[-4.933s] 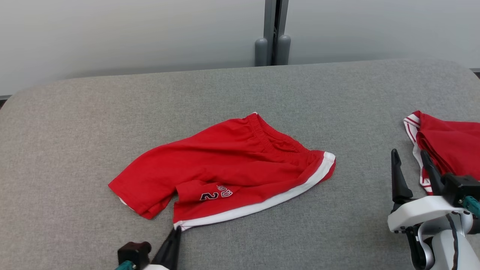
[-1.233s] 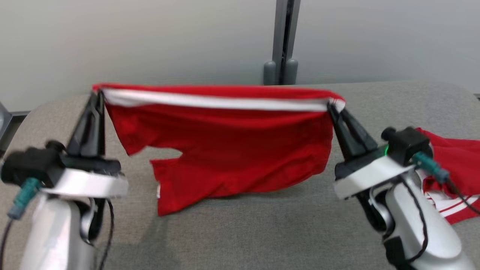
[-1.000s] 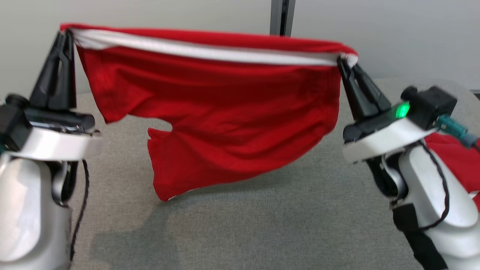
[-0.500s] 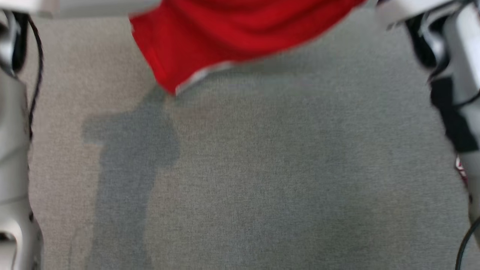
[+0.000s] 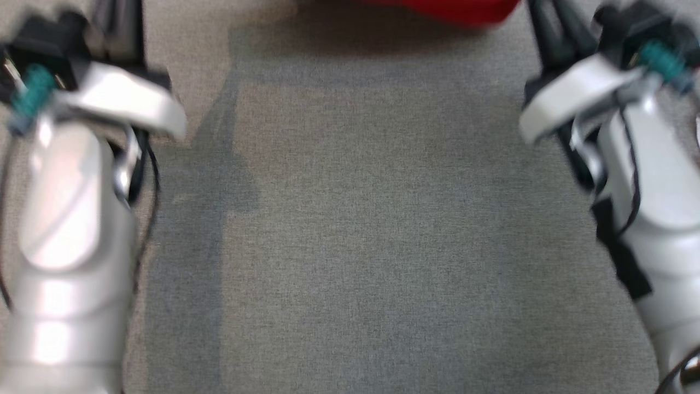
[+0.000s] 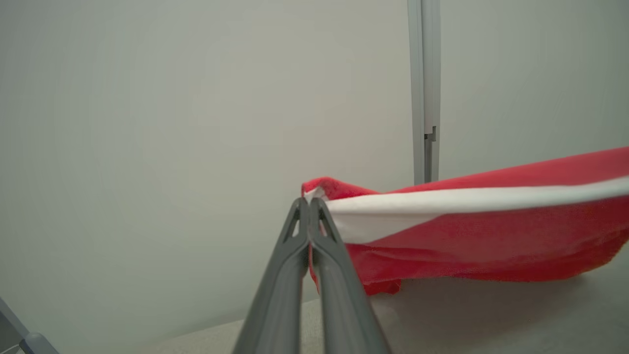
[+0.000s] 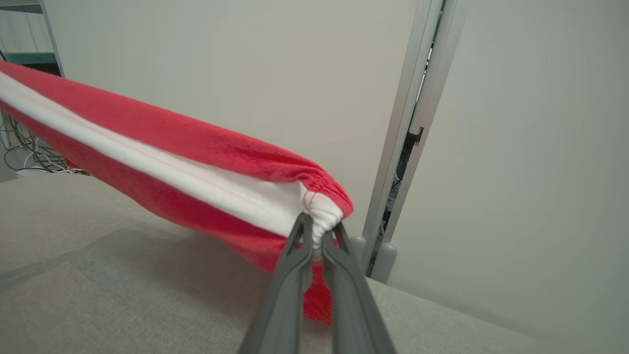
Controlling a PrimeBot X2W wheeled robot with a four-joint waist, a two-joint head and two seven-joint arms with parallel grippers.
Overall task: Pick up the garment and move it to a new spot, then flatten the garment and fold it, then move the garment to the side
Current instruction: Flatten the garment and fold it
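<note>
Garment (image 6: 491, 246) lifted, stretched at the top edge of the frame, pinched at one end by left gripper (image 6: 308, 201), at the other by right gripper (image 7: 317, 223). Remains to set down elsewhere, flatten, fold, shift aside

I see a grey cloth-covered table (image 5: 355, 230), flat and smooth, with soft shadows (image 5: 219, 164) across its left and far side. The garment (image 7: 206, 147) hangs above it; I can't tell whether its lowest fold touches the cloth.
</note>
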